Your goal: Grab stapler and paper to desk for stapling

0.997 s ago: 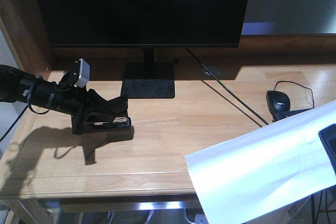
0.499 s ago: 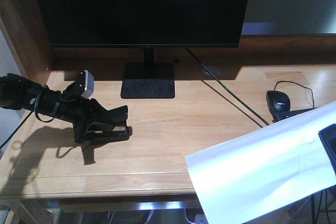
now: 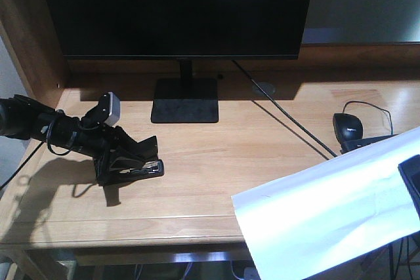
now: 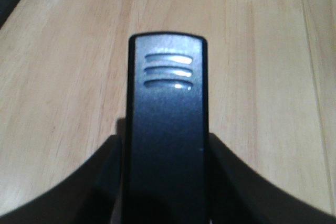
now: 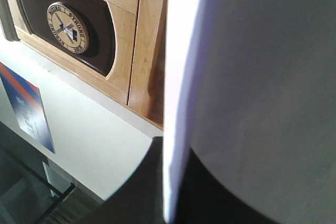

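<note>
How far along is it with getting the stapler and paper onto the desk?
Done: the stapler looks down on the desk, left of the monitor stand. In hand: the left gripper has its jaws shut on it; the right gripper holds the paper raised over the desk's front right edge. Left: lay the paper down, release both, staple.

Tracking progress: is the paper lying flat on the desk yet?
No, the paper hangs tilted, overhanging the front edge of the desk.
</note>
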`<state>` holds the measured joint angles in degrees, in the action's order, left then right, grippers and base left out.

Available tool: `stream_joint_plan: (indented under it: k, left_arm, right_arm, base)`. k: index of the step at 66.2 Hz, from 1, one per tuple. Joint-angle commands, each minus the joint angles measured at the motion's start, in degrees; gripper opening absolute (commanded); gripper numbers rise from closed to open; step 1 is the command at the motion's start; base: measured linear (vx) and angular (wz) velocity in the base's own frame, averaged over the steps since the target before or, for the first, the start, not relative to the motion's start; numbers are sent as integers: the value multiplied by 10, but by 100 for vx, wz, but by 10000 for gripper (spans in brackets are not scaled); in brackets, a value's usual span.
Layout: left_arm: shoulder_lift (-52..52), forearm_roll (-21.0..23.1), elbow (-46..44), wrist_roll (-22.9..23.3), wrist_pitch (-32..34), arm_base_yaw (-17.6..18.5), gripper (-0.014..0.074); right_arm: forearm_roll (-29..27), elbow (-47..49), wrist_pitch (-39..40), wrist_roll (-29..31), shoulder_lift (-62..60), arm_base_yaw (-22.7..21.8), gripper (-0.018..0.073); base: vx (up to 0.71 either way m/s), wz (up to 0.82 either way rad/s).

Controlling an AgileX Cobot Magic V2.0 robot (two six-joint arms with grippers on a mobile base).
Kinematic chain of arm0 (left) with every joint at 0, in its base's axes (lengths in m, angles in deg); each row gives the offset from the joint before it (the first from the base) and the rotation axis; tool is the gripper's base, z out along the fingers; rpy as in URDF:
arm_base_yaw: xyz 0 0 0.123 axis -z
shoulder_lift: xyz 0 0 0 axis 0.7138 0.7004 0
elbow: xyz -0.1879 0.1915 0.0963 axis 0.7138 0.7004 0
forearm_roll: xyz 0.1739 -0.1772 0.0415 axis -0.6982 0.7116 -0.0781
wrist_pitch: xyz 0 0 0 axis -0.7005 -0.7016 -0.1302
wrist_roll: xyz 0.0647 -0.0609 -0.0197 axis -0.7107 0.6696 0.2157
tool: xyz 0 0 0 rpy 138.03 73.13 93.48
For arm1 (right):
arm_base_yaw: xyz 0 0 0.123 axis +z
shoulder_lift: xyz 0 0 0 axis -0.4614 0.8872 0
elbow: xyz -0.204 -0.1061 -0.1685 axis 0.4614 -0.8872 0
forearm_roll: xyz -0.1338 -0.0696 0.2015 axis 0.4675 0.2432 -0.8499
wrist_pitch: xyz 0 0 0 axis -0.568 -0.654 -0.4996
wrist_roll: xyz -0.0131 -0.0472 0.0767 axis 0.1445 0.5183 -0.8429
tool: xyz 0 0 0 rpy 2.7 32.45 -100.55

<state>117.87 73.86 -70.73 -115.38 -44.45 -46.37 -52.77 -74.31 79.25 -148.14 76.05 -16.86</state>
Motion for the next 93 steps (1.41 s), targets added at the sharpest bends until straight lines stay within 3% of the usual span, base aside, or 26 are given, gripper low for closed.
stream_joint_plan:
  k: [1, 15, 26, 35, 45, 93]
  left_arm:
    - [-50, 33, -14, 7, -25, 4, 400]
    - [-101, -4, -14, 10, -27, 4, 406]
    - [-128, -43, -14, 46, -24, 4, 367]
    - [-126, -42, -14, 68, -23, 4, 232]
    - [-126, -42, -14, 68, -25, 4, -10]
    - [-127, -42, -14, 82, -40, 4, -6]
  right_arm:
    - [-5, -2, 39, 4, 0, 0, -5]
    - [-5, -2, 39, 4, 0, 0, -5]
    - [-5, -2, 39, 4, 0, 0, -5]
    - [-5, -2, 39, 4, 0, 0, -5]
    - [-5, -2, 39, 4, 0, 0, -5]
    - [-5, -2, 39, 4, 0, 0, -5]
  base:
    - [0, 0]
    - [0, 0]
    - [0, 0]
    - [0, 0]
    - [0, 0]
    - [0, 0]
